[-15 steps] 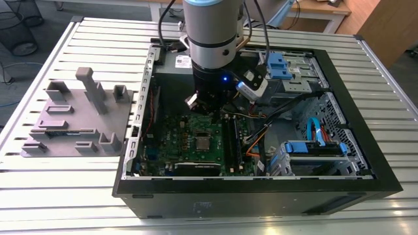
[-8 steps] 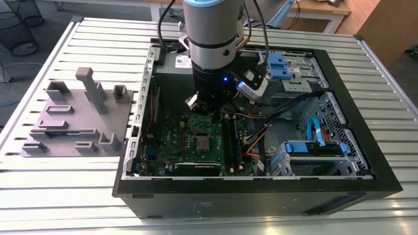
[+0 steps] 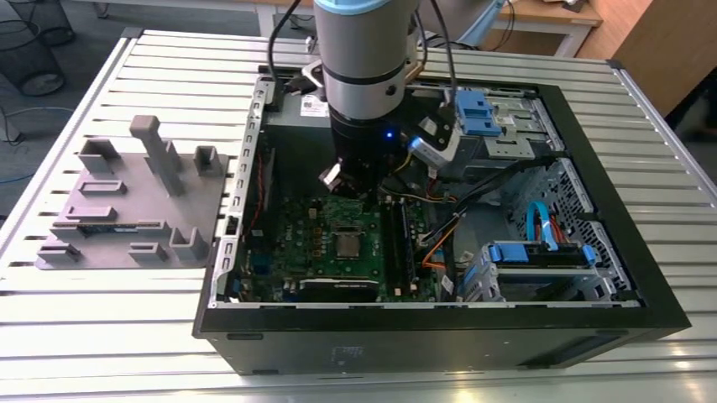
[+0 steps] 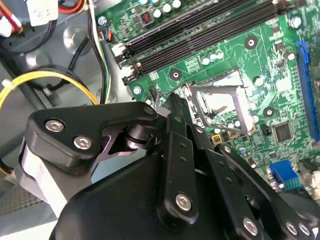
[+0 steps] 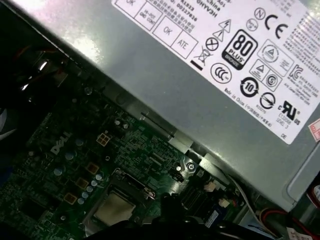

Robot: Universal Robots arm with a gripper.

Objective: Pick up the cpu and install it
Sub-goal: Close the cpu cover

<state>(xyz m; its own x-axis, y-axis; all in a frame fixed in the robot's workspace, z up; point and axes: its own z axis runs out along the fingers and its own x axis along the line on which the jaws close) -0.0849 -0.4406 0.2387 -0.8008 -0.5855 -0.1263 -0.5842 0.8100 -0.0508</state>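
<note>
Cpu (image 3: 349,244) in socket, just below gripper (image 3: 354,191)

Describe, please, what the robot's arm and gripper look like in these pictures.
In the exterior view the arm is a thick silver-grey cylinder with a light blue cap at the top and a black band, narrowing to a black wrist with a small blue light. Cables run beside it. In the second wrist view the gripper is matte black, with bolted linkage bars.

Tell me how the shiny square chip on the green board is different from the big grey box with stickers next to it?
The cpu is small and flat; the power supply box is far bigger and bulky. The cpu's top is plain metal; the box carries a white label with symbols. The cpu sits framed in its socket on the motherboard; the box stands beside the board. Both are grey metal.
</note>
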